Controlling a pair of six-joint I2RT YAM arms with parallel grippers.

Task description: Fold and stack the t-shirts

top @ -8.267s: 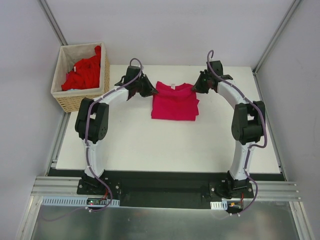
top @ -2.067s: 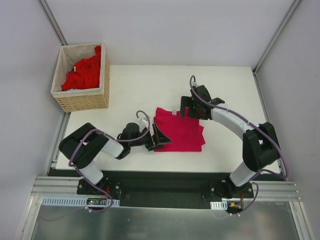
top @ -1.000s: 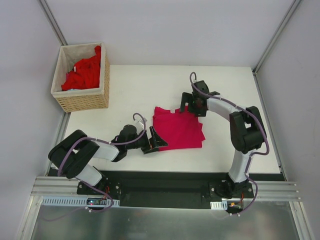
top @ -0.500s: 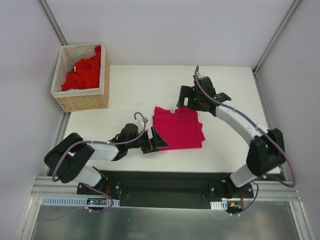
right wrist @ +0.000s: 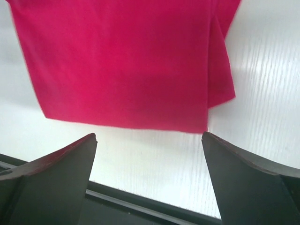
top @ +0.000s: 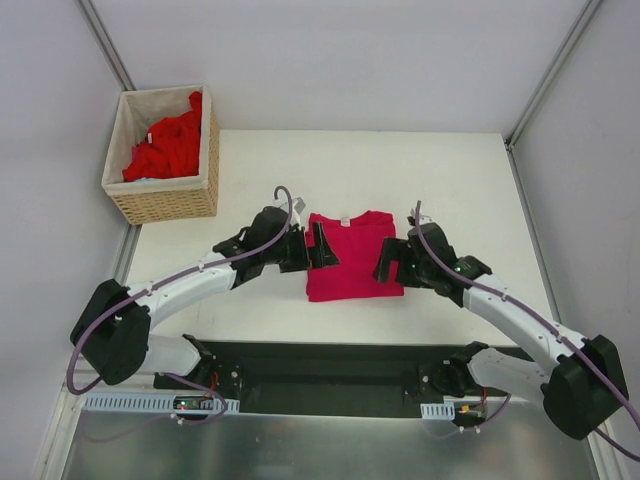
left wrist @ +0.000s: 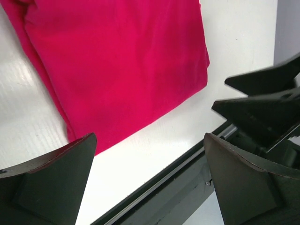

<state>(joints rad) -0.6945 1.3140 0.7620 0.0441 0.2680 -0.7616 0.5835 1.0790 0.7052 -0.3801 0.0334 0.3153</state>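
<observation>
The magenta t-shirt (top: 352, 258) is laid folded flat on the table (top: 300, 175), near the front edge, with its neck label (top: 346, 219) toward the back. It lies as it did a second ago, with a flap sticking out at its right side. The left gripper (top: 318, 250) and right gripper (top: 388, 262) are now held spread wide just beside its two sides, with nothing pinched. This fold is judged finished. In the wicker basket (top: 165, 205), off the table's far left corner, the red t-shirts (top: 165, 148) are heaped, not yet folded.

My fingers (left wrist: 47, 183) are black, the t-shirt (top: 350, 262) plain magenta on the white worktop (top: 450, 180). The shirts (top: 165, 148) in the tan woven basket (top: 165, 203) look brighter red.
</observation>
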